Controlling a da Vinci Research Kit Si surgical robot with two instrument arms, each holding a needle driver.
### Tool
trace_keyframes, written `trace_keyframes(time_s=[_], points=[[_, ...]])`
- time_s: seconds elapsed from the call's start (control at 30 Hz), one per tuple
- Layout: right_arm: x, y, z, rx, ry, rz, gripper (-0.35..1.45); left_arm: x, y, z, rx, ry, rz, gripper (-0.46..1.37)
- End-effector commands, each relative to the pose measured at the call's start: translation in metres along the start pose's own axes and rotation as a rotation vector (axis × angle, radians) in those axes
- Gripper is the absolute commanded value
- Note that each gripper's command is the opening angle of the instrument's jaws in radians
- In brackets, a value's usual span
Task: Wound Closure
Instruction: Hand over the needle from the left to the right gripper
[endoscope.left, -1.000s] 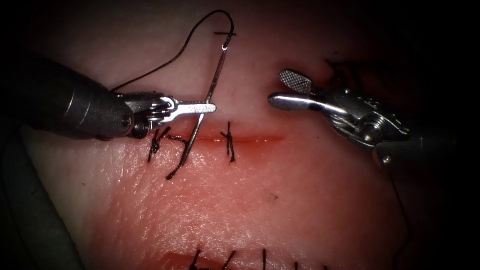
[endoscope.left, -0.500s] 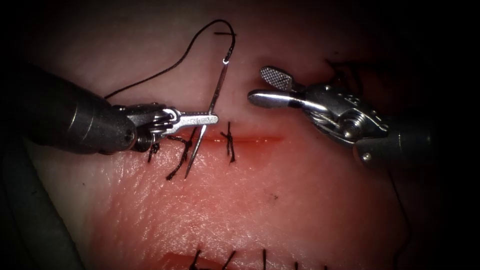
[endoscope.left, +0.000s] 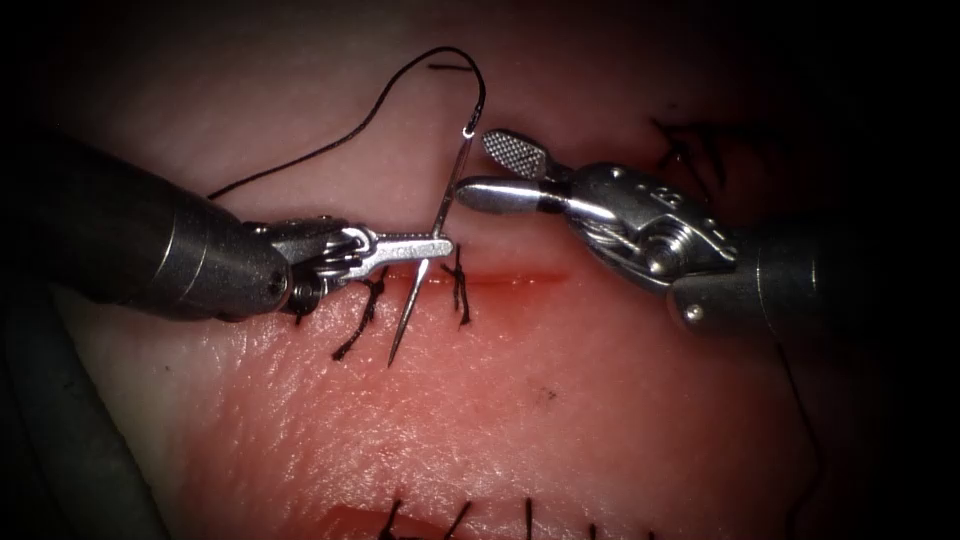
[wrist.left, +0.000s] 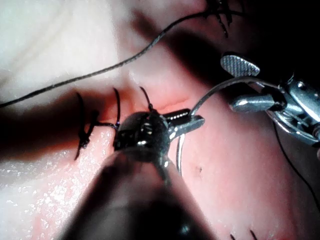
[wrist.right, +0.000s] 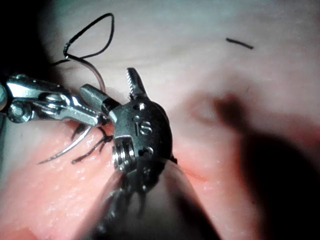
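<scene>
The left gripper (endoscope.left: 425, 244) is pinching the needle (endoscope.left: 437, 235) near the middle of its curve. Its two jaws are pressed together on the metal. The needle stands almost upright over the cut (endoscope.left: 500, 277) and is not in the tissue (endoscope.left: 560, 420). Its sharp tip points down and hangs just over the tissue below the cut, between two dark stitches (endoscope.left: 459, 285). Its blunt end is up high, and the thread (endoscope.left: 350, 135) is joined to it there. From that end the thread loops up and over, then runs away to the left across the pale tissue.

The right gripper (endoscope.left: 485, 168) comes in from the right. It is spread wide – one jaw up with its bumpy face showing, one jaw lower and smooth. It holds nothing. Its lower jaw sits just beside the top part of the needle, very near or touching it; I cannot tell which.

In the left wrist view the needle (wrist.left: 210, 95) curves from the left gripper (wrist.left: 192, 122) up to the right gripper (wrist.left: 239, 85). In the right wrist view the right gripper (wrist.right: 112, 97) is spread, and the needle (wrist.right: 75, 142) bends down past the left gripper (wrist.right: 92, 116) to a thin tip over the tissue.

Red fluid (endoscope.left: 520, 282) lies along the open part of the cut, to the right of the stitches. More stitches (endoscope.left: 460, 520) show at the bottom edge – small and dark. A short cut end of thread (endoscope.left: 450, 68) lies on the tissue up top.
</scene>
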Motion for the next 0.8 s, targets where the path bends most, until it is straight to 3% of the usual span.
trace_keyframes(time_s=[0.03, 0.8], points=[[0.0, 0.0, 0.0001, 0.01, -0.001, -0.001, 1.13, 0.0, 0.0, 0.0, -0.007, 0.0, 0.001, -0.35], [-0.0006, -0.0003, 0.0024, 0.003, 0.018, -0.004, 1.01, -0.0002, 0.0001, 0.0006, -0.005, 0.004, -0.005, -0.35]])
